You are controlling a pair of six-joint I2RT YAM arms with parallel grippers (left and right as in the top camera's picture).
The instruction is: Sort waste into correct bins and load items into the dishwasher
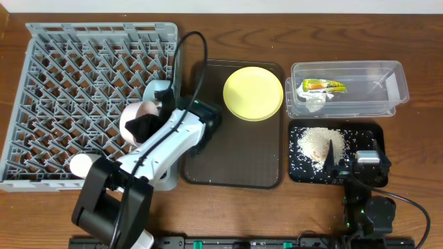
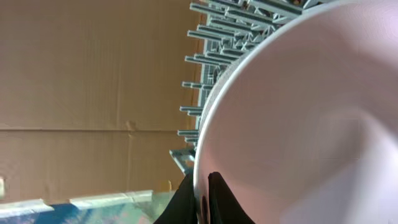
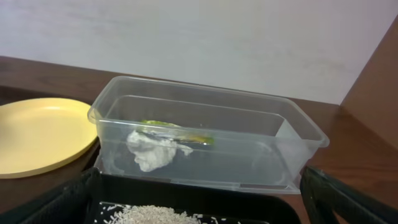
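My left gripper (image 1: 147,124) is shut on the rim of the white-pink bowl (image 1: 136,116), holding it tilted over the right side of the grey dishwasher rack (image 1: 69,83). In the left wrist view the bowl (image 2: 298,124) fills the right half of the frame, with one black finger on each side of its rim at the gripper (image 2: 204,199). A light blue bowl (image 1: 160,90) and a small white cup (image 1: 82,164) sit in the rack. The yellow plate (image 1: 253,93) lies on the brown tray. My right gripper (image 1: 353,153) hangs open over the black tray (image 1: 374,131) of crumbs (image 1: 317,144). The chopsticks are out of view.
The clear tub (image 1: 387,76) at the back right holds the wrapper (image 1: 322,86) and the tissue (image 1: 315,100). In the right wrist view the tub (image 3: 186,88) stands just behind the black tray (image 3: 186,190). The brown serving tray (image 1: 235,166) lies between rack and bins.
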